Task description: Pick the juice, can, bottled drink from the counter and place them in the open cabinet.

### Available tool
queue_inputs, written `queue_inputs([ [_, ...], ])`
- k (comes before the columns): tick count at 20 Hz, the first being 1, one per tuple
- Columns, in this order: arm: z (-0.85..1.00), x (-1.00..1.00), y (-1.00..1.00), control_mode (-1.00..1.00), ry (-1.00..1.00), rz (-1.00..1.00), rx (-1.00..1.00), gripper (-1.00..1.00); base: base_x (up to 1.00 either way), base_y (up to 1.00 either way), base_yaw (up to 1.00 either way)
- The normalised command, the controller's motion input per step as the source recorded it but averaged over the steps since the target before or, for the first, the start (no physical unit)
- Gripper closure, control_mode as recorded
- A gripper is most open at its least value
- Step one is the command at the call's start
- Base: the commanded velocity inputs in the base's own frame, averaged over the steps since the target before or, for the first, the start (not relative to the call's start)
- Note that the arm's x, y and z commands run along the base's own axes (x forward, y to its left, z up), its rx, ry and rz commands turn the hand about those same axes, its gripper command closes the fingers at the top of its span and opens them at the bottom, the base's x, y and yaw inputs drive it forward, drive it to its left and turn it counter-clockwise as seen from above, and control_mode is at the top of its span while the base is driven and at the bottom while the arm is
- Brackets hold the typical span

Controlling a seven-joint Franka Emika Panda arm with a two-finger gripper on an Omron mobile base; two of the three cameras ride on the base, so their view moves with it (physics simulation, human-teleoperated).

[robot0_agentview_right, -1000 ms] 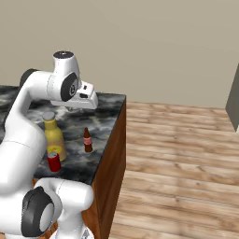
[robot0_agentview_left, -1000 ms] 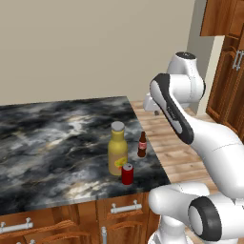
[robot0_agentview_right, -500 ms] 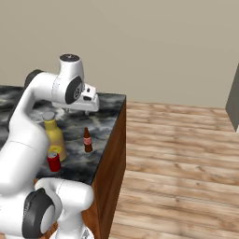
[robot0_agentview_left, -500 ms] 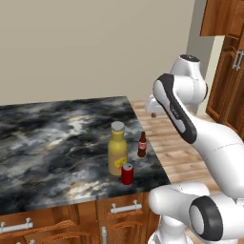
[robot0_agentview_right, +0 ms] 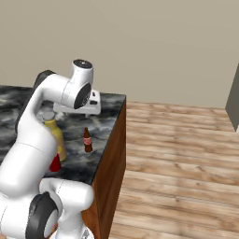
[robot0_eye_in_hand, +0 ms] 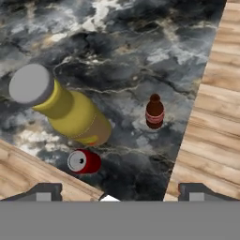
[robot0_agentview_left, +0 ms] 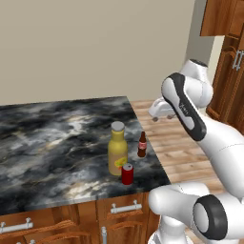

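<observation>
The juice (robot0_agentview_left: 117, 150) (robot0_eye_in_hand: 70, 112), a tall yellow bottle with a grey cap, stands near the counter's (robot0_agentview_left: 52, 138) right front corner. Just in front of it sits the small red can (robot0_agentview_left: 127, 174) (robot0_eye_in_hand: 83, 161). To its right is the bottled drink (robot0_agentview_left: 141, 145) (robot0_agentview_right: 87, 140) (robot0_eye_in_hand: 154, 111), slim, dark brown and red-labelled. My gripper (robot0_agentview_left: 159, 116) (robot0_agentview_right: 84, 113) (robot0_eye_in_hand: 121, 193) hangs open well above these three, over the counter's right edge, with nothing between its fingers. The reddish-brown cabinet (robot0_agentview_left: 228, 57) rises at the far right.
Brown drawers with silver handles (robot0_agentview_left: 125, 208) run under the counter. Wooden floor (robot0_agentview_right: 186, 154) stretches to the right of the counter's end. My own white arm (robot0_agentview_left: 205, 133) stands between the counter and the cabinet.
The jaws have gone from shut to wide open. The hand has shifted slightly above the counter's right edge; the three items have not moved.
</observation>
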Motion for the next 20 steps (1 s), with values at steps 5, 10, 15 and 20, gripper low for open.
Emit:
queue_inputs([
  [5,-0.02,-0.12,0.00,-1.00,-0.04,0.28,0.12,-1.00,0.00,0.00,0.00],
  [10,-0.03,-0.03,0.00,-1.00,-0.12,0.29,0.17,-1.00,0.00,0.00,0.00],
  [15,-0.08,0.00,0.00,-1.00,-0.17,0.26,0.18,-1.00,0.00,0.00,0.00],
  [20,-0.12,0.00,0.00,-1.00,-0.16,0.23,0.17,-1.00,0.00,0.00,0.00],
])
